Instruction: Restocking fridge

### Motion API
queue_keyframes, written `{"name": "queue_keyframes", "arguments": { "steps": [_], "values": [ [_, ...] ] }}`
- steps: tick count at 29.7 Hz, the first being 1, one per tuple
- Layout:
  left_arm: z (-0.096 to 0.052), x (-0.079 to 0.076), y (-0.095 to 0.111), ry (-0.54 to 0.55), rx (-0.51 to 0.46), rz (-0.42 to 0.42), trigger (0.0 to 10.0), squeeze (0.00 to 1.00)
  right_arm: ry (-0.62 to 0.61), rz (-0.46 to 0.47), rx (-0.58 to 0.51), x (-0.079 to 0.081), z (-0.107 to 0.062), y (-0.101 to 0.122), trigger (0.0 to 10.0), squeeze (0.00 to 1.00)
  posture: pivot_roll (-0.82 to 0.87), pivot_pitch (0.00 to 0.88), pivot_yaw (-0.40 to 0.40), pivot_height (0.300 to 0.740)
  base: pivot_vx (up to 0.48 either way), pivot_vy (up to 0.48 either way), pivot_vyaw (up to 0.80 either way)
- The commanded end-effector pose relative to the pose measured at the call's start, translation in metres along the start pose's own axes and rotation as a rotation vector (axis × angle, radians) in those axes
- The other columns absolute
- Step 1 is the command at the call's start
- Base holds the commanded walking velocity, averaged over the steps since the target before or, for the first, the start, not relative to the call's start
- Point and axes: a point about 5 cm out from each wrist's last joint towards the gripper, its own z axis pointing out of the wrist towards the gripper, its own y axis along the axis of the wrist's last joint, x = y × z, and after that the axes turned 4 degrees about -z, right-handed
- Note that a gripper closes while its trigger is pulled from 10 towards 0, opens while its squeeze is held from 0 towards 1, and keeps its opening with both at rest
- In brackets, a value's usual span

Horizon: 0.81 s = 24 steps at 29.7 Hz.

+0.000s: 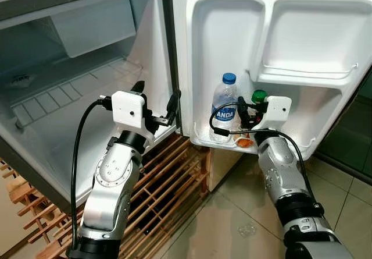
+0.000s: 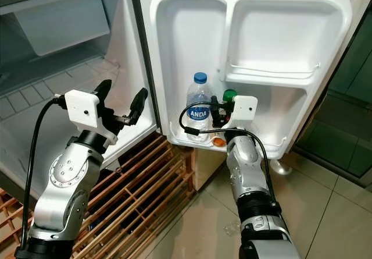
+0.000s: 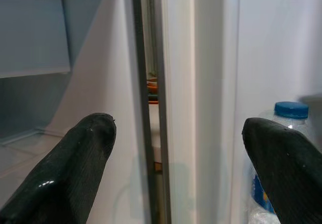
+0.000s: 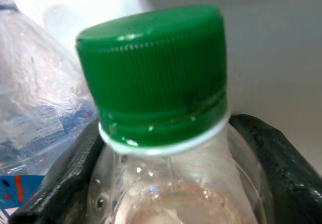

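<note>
— Where do we start, at the right hand?

— Yes. We see the right gripper (image 1: 249, 114) with its two black fingers (image 4: 274, 158) open around a clear bottle with a green cap (image 4: 153, 78). In the right wrist view the fingers stand open on either side of the bottle.

— And where does that bottle sit?

— In the bottom shelf of the open fridge door (image 1: 302, 49), toward the middle of that shelf. Just beside it, on the hinge side, stands a water bottle with a blue cap (image 1: 225, 107) and a blue label. The two are close; we cannot tell whether they touch. Something orange (image 1: 244, 142) lies low in the same shelf, under the gripper, too hidden for us to name.

— The left hand?

— The left gripper (image 2: 122, 106) has its fingers (image 3: 75, 168) spread wide apart, holding nothing. It hovers at the front edge of the fridge compartment (image 1: 70, 96), near the hinge, and its wrist view looks straight at the seam between body and door, with the blue-capped bottle past one fingertip.

— Around the fridge?

— A wooden slatted rack (image 1: 168, 183) lies below the compartment's edge, and a tiled floor (image 1: 232, 212) runs under the door. The door's upper shelf has a rail (image 1: 308, 73) across it.
</note>
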Motion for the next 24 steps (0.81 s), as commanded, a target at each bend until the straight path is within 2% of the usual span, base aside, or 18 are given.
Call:
{"name": "queue_keyframes", "arguments": {
  "steps": [1, 6, 11, 14, 19, 24],
  "values": [
    [-0.003, 0.0, 0.0, 0.007, 0.005, 0.007, 10.0, 0.0, 0.0, -0.01, 0.075, 0.004, -0.005, -0.004, 10.0, 1.0, -0.1, 0.0, 0.051, 0.74, 0.0, 0.0, 0.0],
    [-0.003, -0.001, -0.001, 0.009, 0.005, 0.008, 10.0, 0.0, -0.002, -0.038, 0.056, 0.008, -0.009, 0.008, 10.0, 1.0, -0.11, 0.0, 0.043, 0.74, 0.0, 0.0, 0.0],
    [-0.003, -0.004, -0.001, -0.004, 0.003, 0.015, 10.0, 0.0, -0.028, -0.083, 0.078, 0.007, -0.022, 0.013, 10.0, 1.0, -0.12, 0.0, 0.031, 0.74, 0.0, 0.0, 0.0],
    [-0.006, -0.004, -0.003, -0.014, 0.021, 0.019, 10.0, 0.0, -0.051, -0.057, 0.121, 0.007, -0.031, 0.012, 10.0, 1.0, -0.13, 0.0, 0.017, 0.74, 0.0, 0.0, 0.0],
    [-0.012, -0.004, -0.011, -0.019, 0.086, 0.032, 10.0, 0.0, -0.019, -0.039, 0.167, 0.007, -0.053, 0.015, 10.0, 1.0, -0.16, 0.0, 0.005, 0.74, 0.0, 0.0, 0.0],
    [-0.012, -0.004, -0.017, 0.007, 0.111, 0.017, 10.0, 0.0, 0.009, -0.059, 0.173, 0.004, -0.059, 0.016, 10.0, 1.0, -0.18, 0.0, 0.015, 0.74, 0.0, 0.0, 0.0]
  ]
}}
